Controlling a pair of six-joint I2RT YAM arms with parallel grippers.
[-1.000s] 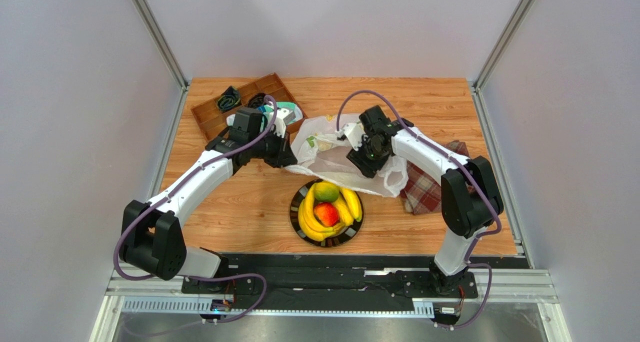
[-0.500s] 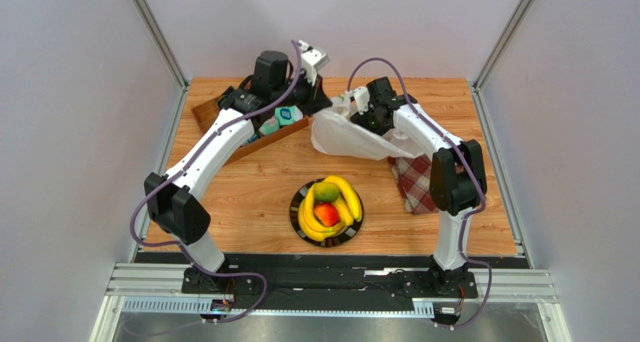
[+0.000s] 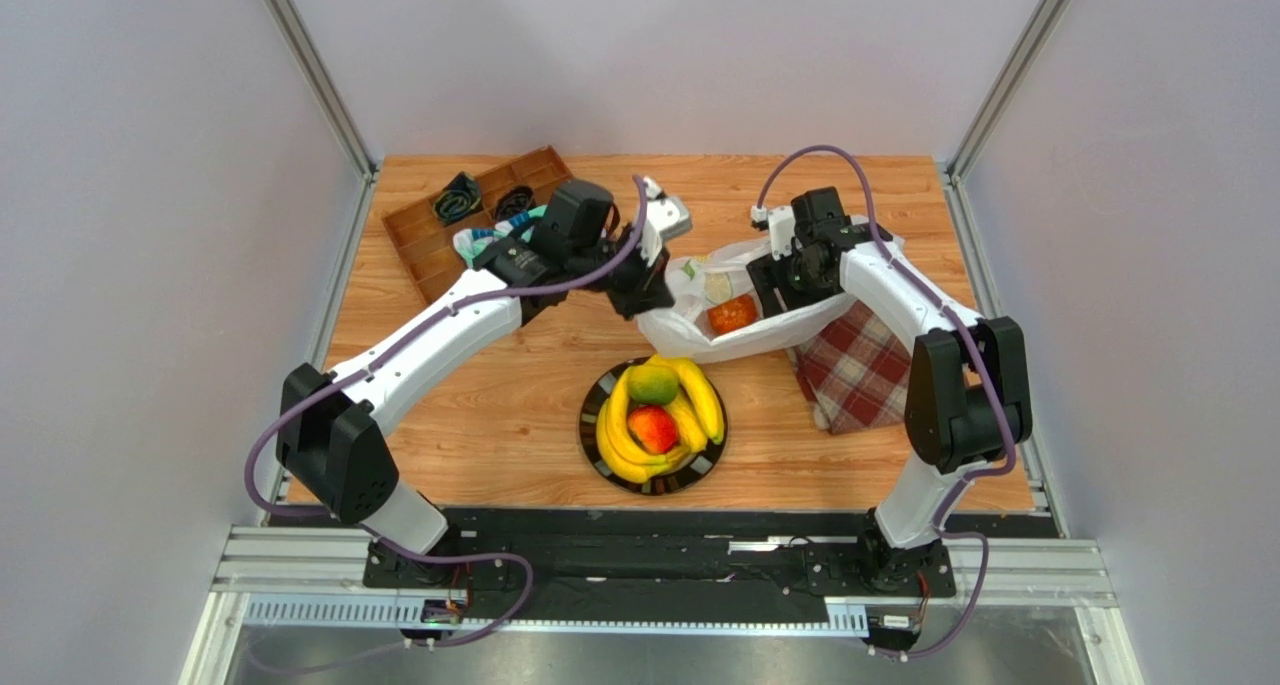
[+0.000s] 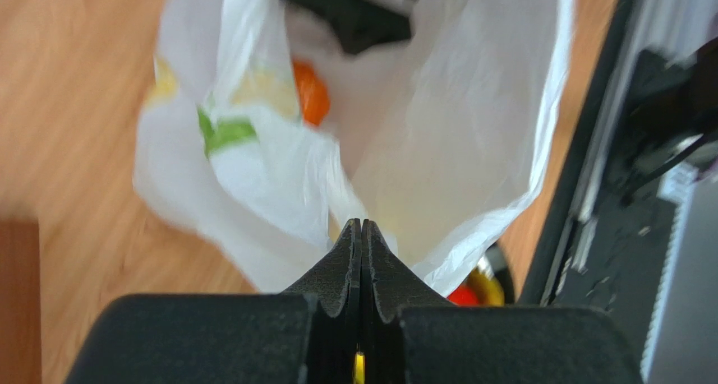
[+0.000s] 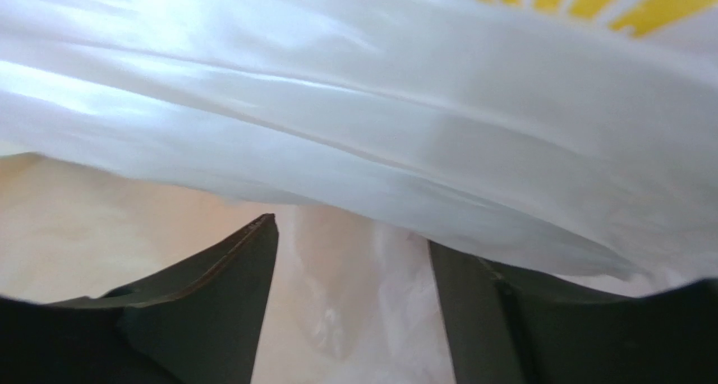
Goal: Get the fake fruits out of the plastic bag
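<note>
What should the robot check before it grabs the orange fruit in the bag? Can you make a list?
1. Left gripper pinches the plastic bag by its edge: ok, shut on the film.
2. Bag mouth held open: ok, the inside shows in the left wrist view.
3. Orange fruit in sight inside the bag: ok.
4. Right gripper open: ok, fingers apart at the bag's mouth.
5. Right gripper aimed at the orange fruit: cannot tell, its camera shows only white film.
6. Room on the plate: cannot tell, fake fruits already cover most of it.
</note>
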